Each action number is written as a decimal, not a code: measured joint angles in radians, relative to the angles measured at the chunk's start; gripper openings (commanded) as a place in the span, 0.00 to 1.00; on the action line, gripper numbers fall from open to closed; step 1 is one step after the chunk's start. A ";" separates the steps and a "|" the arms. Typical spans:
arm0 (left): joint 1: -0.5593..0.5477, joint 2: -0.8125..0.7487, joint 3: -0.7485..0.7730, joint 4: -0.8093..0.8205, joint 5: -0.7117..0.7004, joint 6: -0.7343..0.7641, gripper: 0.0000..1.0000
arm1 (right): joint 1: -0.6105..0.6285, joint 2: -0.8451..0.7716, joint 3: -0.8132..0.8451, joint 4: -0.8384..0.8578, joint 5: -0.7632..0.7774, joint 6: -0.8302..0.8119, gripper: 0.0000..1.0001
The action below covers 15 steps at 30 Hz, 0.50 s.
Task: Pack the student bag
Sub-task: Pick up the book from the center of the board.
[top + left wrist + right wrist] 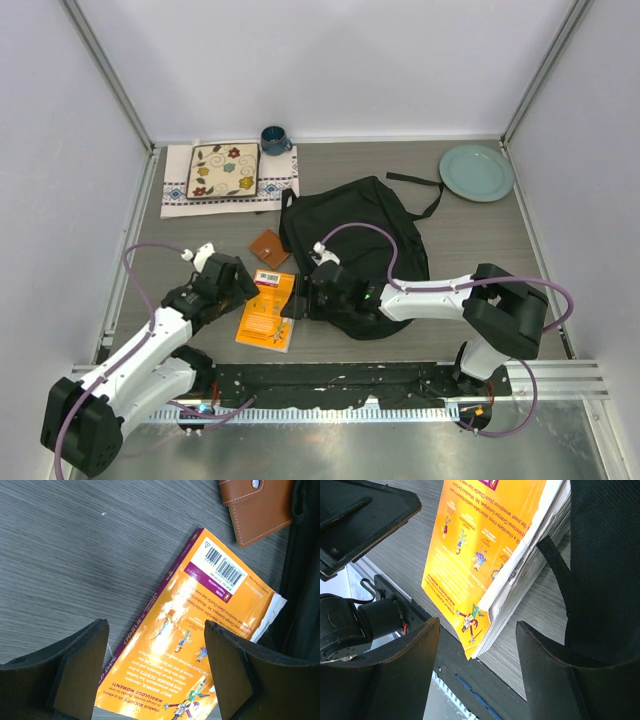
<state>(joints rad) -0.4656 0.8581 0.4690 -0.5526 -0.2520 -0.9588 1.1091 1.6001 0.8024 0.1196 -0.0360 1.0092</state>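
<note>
The student bag (pixel 360 225) lies around the middle of the tabletop, a strap trailing toward the far right corner. An orange paperback (pixel 267 310) lies flat just beside the bag's left side, close to the tabletop's near edge, with a brown wallet (pixel 269 248) just beyond it. The left gripper (pixel 157 645) hangs over the book, jaws spread and gripping nothing. The right gripper (pixel 476 630), also spread and empty, sits low at the book's page edge beside the bag.
</note>
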 measured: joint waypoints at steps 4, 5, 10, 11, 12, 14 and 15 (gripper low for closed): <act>0.000 -0.016 0.000 -0.008 -0.003 0.018 0.79 | 0.000 0.004 0.000 0.000 -0.001 0.011 0.68; 0.000 -0.016 0.000 -0.010 -0.004 0.024 0.78 | 0.000 0.006 0.000 0.000 -0.002 0.014 0.68; 0.000 0.004 0.025 -0.061 -0.019 0.058 0.81 | 0.000 0.026 0.000 0.003 -0.005 0.019 0.68; 0.000 0.006 0.034 -0.070 -0.016 0.060 0.81 | 0.000 0.028 0.000 0.003 -0.005 0.019 0.68; 0.000 0.006 0.052 -0.082 0.000 0.065 0.81 | 0.000 0.028 0.002 0.003 -0.005 0.019 0.68; 0.000 -0.002 0.082 -0.082 0.042 0.070 0.81 | 0.000 0.028 0.008 0.002 -0.006 0.019 0.68; 0.000 -0.011 0.098 -0.072 0.072 0.069 0.82 | 0.000 0.028 0.012 0.001 -0.005 0.019 0.68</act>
<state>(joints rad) -0.4656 0.8471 0.5671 -0.6250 -0.1799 -0.8898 1.1091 1.6279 0.8146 0.1207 -0.0414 1.0279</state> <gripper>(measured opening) 0.811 0.677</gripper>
